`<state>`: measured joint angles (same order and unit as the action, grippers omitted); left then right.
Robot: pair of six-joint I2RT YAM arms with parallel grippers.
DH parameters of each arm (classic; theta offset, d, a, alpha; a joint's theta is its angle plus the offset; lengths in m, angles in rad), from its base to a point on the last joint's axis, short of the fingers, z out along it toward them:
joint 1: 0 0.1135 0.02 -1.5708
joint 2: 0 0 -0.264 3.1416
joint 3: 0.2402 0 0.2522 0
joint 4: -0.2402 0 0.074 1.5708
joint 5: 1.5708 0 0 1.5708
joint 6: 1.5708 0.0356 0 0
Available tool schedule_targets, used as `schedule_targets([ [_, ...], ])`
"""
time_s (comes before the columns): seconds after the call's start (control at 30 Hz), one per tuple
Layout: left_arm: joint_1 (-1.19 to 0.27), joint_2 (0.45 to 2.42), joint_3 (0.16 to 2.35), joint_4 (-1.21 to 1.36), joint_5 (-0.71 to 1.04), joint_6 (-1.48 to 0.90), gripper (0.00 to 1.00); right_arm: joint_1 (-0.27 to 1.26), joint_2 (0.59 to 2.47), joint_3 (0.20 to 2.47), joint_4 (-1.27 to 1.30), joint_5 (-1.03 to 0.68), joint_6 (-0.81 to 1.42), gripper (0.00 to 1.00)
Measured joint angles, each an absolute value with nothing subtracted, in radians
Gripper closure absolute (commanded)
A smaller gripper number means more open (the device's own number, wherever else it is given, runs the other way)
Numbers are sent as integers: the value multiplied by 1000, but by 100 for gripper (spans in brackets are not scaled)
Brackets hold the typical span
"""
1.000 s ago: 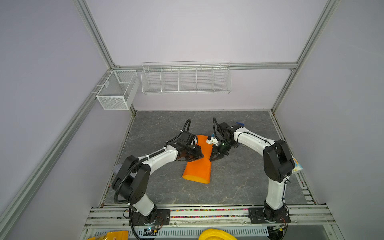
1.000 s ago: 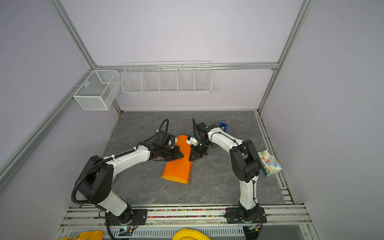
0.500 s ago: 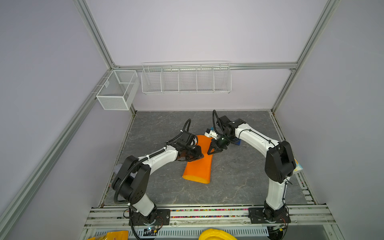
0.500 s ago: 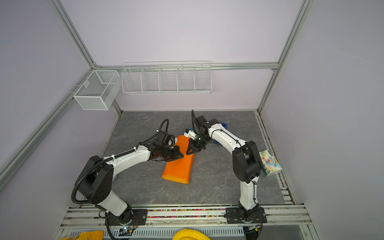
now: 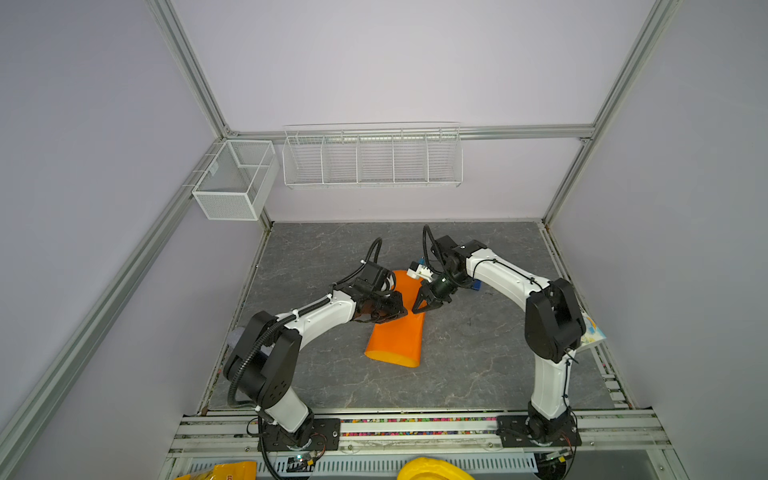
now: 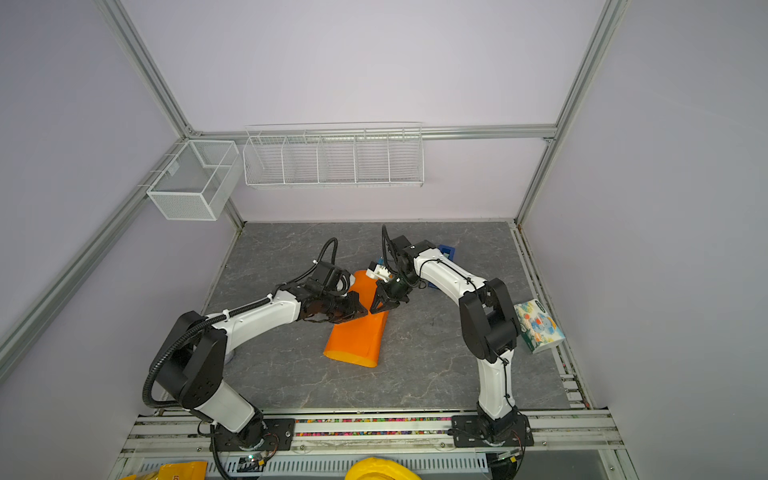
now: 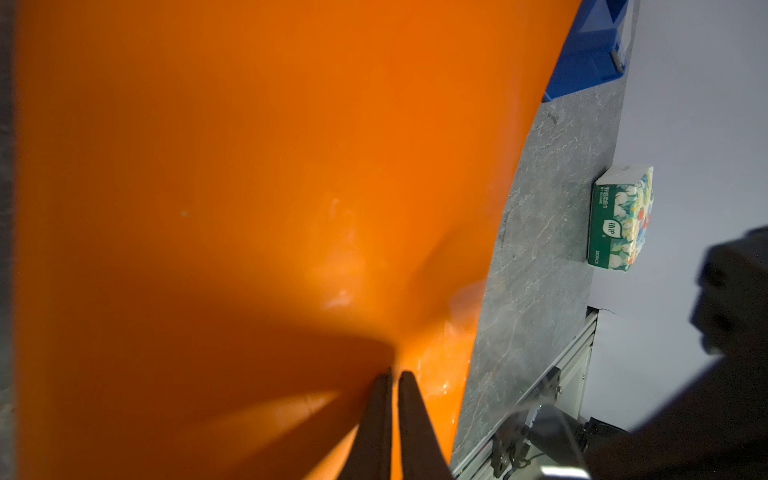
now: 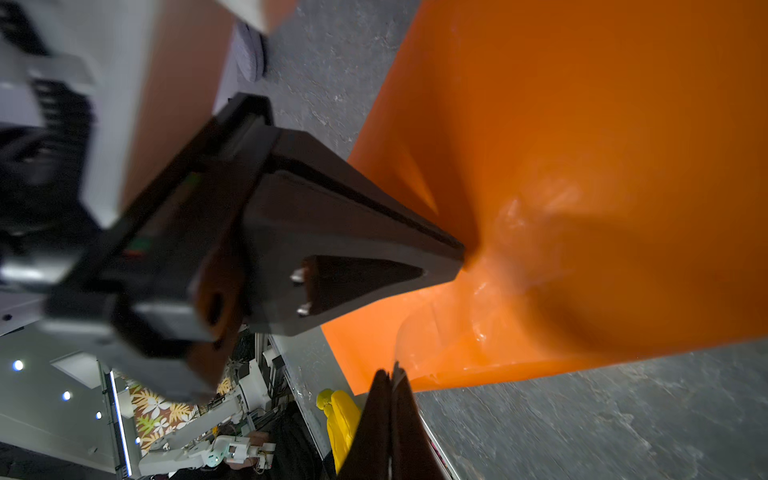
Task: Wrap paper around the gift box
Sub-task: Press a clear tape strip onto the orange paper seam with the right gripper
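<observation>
Large orange-yellow paper sheet lies folded over on itself, mid grey marbled tabletop, near end bulging open. Left gripper down on sheet's middle: fingers nearly together, thin slit between, tips pinching puckered ridge of paper. Right gripper fully closed, tips at sheet's right edge, just beside left tips; can't tell if anything is pinched. Narrow bright-blue tape dispenser behind right arm. Colourful patterned tissue packet at table's right edge.

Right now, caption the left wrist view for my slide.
Shut left gripper pinches the orange paper; tissue packet and blue dispenser lie beyond on the grey table.
</observation>
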<state>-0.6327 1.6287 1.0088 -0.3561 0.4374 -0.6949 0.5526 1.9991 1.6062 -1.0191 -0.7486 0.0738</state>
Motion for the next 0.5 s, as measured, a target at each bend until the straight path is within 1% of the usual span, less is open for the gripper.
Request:
schedule_targets([
  [0.17, -633, 1629, 1009, -360, 437, -695, 91, 553, 2048, 1602, -1035, -708, 71, 93],
  [0.3, -633, 1629, 1009, -360, 437, -695, 91, 552, 2050, 1602, -1051, -670, 70, 93],
  [0.5, -633, 1629, 1011, -363, 436, -695, 91, 553, 2052, 1605, -1059, -658, 70, 93],
])
